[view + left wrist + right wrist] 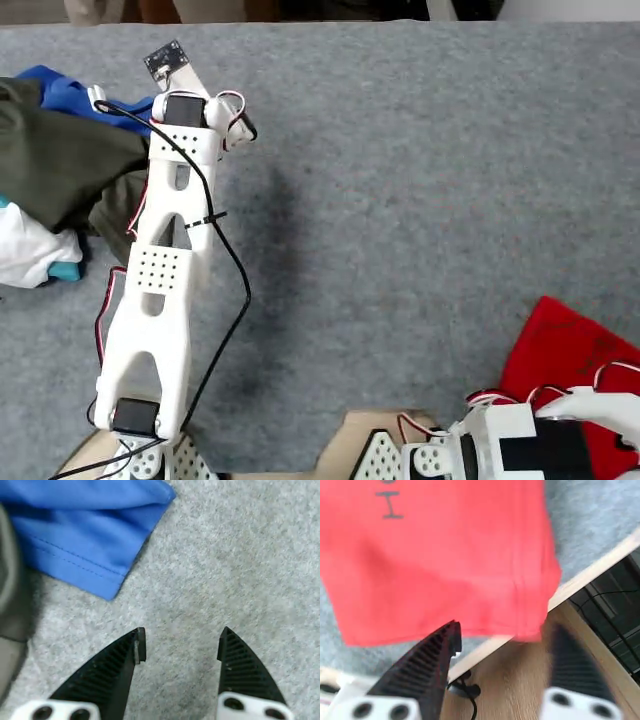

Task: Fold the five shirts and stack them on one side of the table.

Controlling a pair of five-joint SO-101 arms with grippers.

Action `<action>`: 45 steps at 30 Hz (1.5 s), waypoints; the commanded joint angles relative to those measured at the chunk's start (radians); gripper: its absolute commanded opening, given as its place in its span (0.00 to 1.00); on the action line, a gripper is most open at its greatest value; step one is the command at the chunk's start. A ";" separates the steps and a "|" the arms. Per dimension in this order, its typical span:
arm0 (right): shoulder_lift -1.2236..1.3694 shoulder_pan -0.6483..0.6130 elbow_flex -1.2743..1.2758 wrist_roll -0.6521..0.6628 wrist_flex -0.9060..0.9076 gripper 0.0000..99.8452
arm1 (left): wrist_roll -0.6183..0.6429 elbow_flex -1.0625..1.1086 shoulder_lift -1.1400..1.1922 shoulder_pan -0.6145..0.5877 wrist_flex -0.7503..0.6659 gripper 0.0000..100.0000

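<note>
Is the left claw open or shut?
Open: the left claw has its fingers apart over the grey table, beside the blue shirt, holding nothing.

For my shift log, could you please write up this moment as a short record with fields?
Left gripper: open, over bare table, beside a corner of the blue shirt
Right gripper: open, above the red shirt at the table's near edge
Pile: blue shirt, olive shirt and white shirt, heaped unfolded on the left arm's side
Red shirt: lying flat on the right arm's side, apart from the pile
Progress: pile not yet folded or stacked
</note>
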 commanded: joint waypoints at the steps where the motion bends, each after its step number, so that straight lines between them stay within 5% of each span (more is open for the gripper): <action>1: -0.047 0.019 -0.120 0.012 0.061 0.41 | -0.034 -0.041 -0.042 -0.018 0.046 0.24; 5: -0.039 0.001 -0.209 0.009 0.192 0.33 | -0.140 -0.026 -0.128 -0.054 0.120 0.24; 13: -0.045 -0.206 -0.223 -0.117 0.304 0.00 | -0.379 0.181 -0.294 -0.264 0.120 0.14; 18: -0.047 -0.344 -0.225 -0.276 0.308 0.03 | -0.434 0.404 -0.493 -0.436 0.120 0.18; 24: -0.047 -0.374 -0.226 -0.311 0.310 0.03 | -0.459 0.496 -0.601 -0.626 0.101 0.28; 34: -0.047 -0.532 -0.229 -0.477 0.310 0.03 | -0.509 0.497 -0.337 -0.654 -0.224 0.29; 39: -0.047 -0.555 -0.229 -0.537 0.310 0.03 | -0.506 0.465 -0.245 -0.651 -0.302 0.16; 45: -0.047 -0.547 -0.229 -0.559 0.310 0.03 | -0.503 0.287 -0.260 -0.637 -0.201 0.02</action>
